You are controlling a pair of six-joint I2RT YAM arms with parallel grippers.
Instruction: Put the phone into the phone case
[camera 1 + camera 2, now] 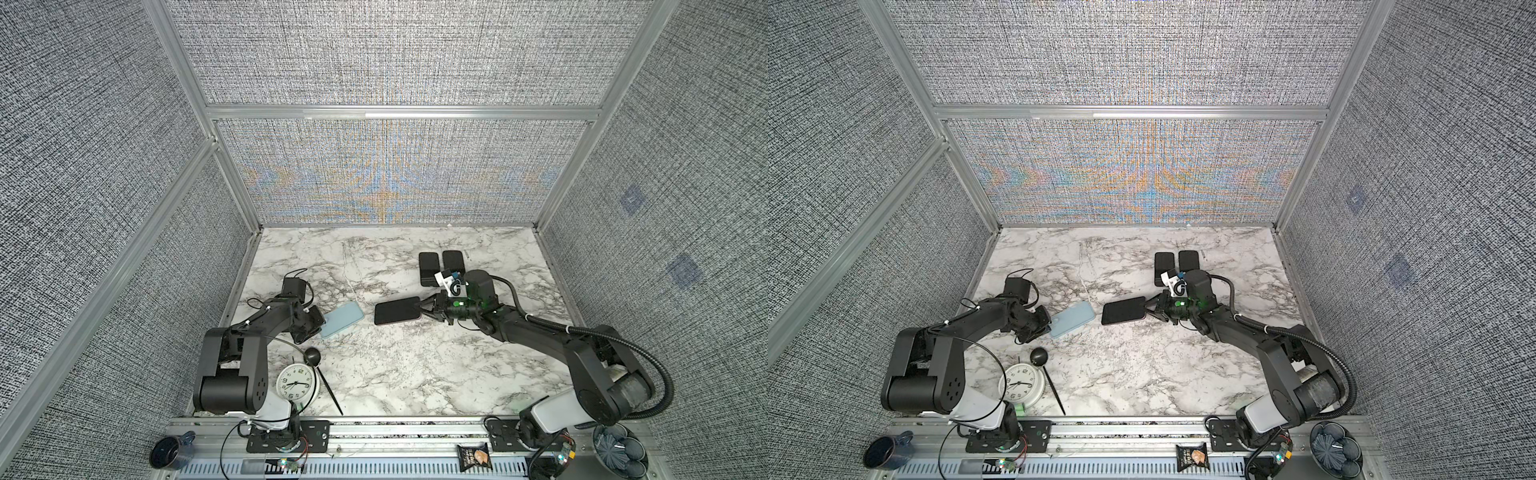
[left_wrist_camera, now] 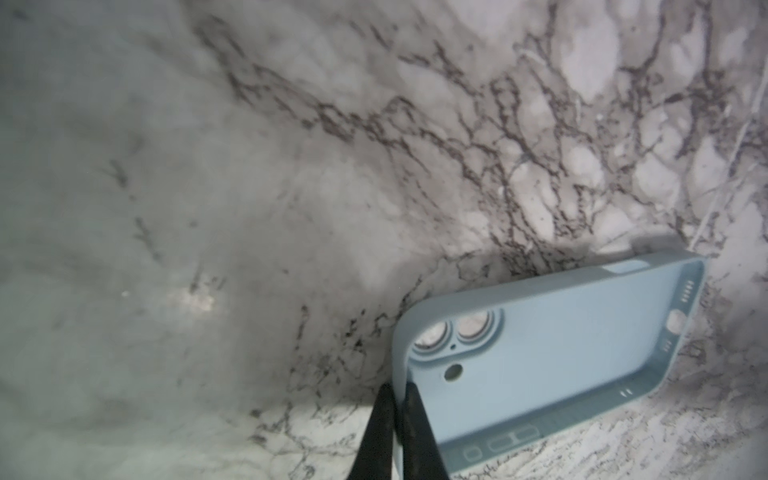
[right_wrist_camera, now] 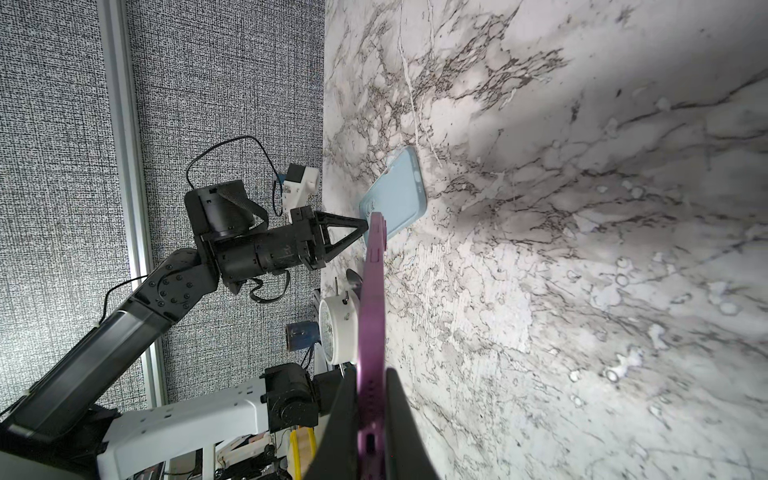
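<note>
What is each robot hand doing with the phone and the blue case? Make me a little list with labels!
left gripper: shut, pinching the rim of the phone case at its camera-hole end
right gripper: shut on the phone, gripping one short end
phone case: light blue, open side up
phone in case: not yet, they are apart
also on table: two dark phones at the back, white clock near the front
</note>
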